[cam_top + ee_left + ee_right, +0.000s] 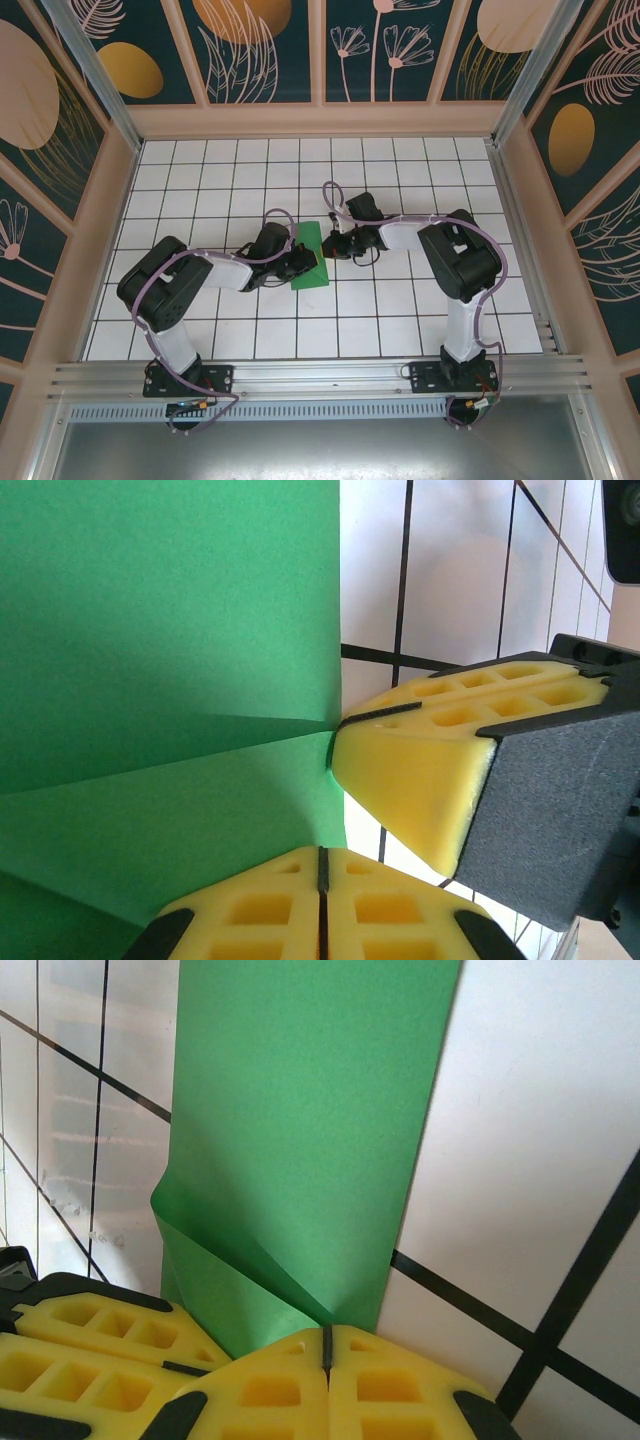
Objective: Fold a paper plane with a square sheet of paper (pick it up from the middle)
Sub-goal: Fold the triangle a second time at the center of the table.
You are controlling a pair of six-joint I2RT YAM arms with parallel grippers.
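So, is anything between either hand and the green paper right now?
Nothing visible is in the way. The left hand and the right hand are both shut on the green paper itself, gripping it close beside each other.

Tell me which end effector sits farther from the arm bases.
The right end effector, right of the green paper; the left end effector sits nearer, on the left.
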